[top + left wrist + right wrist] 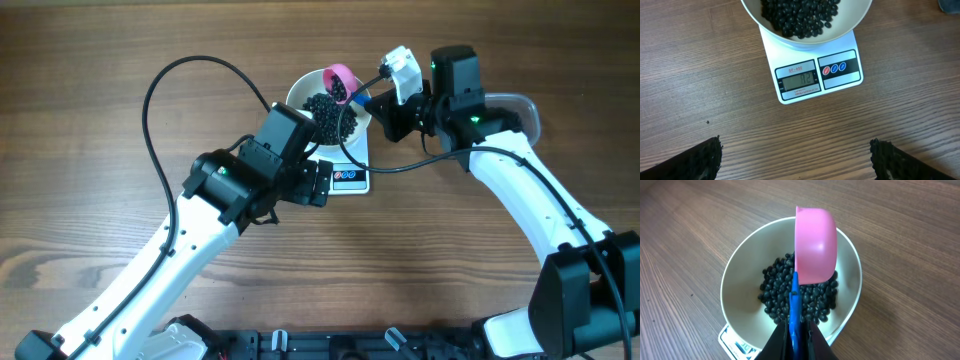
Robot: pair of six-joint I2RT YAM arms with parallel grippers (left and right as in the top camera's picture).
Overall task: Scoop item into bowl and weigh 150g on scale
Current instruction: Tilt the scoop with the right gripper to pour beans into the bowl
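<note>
The white bowl (294, 98) stands on the white scale (352, 178) and holds a heap of black beans, the item (328, 110). My right gripper (372, 102) is shut on the blue handle (795, 305) of a pink scoop (815, 245), which hangs tipped over above the beans (775, 290) in the bowl (740, 280). My left gripper (796, 160) hovers open over bare wood just in front of the scale (840, 82), with nothing between its fingertips (707, 157). The grey display (799, 80) is lit, and the bowl (852, 22) overhangs the scale's back.
A clear plastic tub (522, 108) sits at the back right, mostly hidden behind my right arm. A black cable (150, 100) loops over the table at the left. Wooden tabletop (80, 200) surrounds the scale.
</note>
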